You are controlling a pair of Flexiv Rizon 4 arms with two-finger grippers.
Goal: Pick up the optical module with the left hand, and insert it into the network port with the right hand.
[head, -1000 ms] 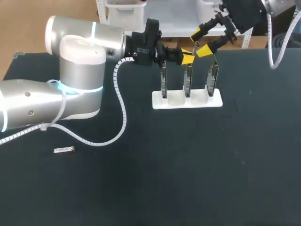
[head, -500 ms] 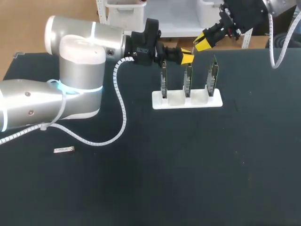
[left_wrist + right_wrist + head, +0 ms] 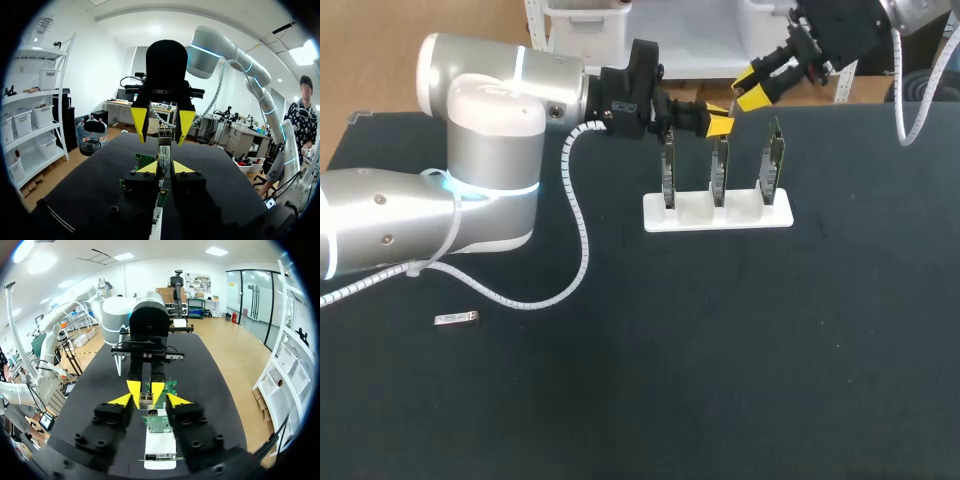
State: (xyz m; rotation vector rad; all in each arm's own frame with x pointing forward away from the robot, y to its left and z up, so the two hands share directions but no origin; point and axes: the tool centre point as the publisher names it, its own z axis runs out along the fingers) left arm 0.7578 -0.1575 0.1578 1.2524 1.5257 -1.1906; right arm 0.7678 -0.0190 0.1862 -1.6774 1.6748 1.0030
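Observation:
My left gripper (image 3: 718,123) hangs over the middle board of the white stand (image 3: 717,213), shut on the optical module (image 3: 164,156), a small metal bar pointing ahead from its tips. In the left wrist view its own gripper (image 3: 165,168) pinches the module from both sides. My right gripper (image 3: 756,88) faces it from the far right. Its yellow tips stand apart on either side of the module's far end without touching it (image 3: 162,125). In the right wrist view the right gripper (image 3: 149,401) is open, with the left gripper (image 3: 145,390) and the module (image 3: 146,400) just ahead of it.
Three green circuit boards (image 3: 718,172) stand upright in the white stand, right under both grippers. Another small module (image 3: 456,319) lies on the black table (image 3: 740,350) at the front left. The left arm's white cable (image 3: 582,235) loops down to the table.
The right gripper was wide open beside the left gripper's tips, then closed up and drew slightly back, and has now opened partway. The left arm and module have not moved.

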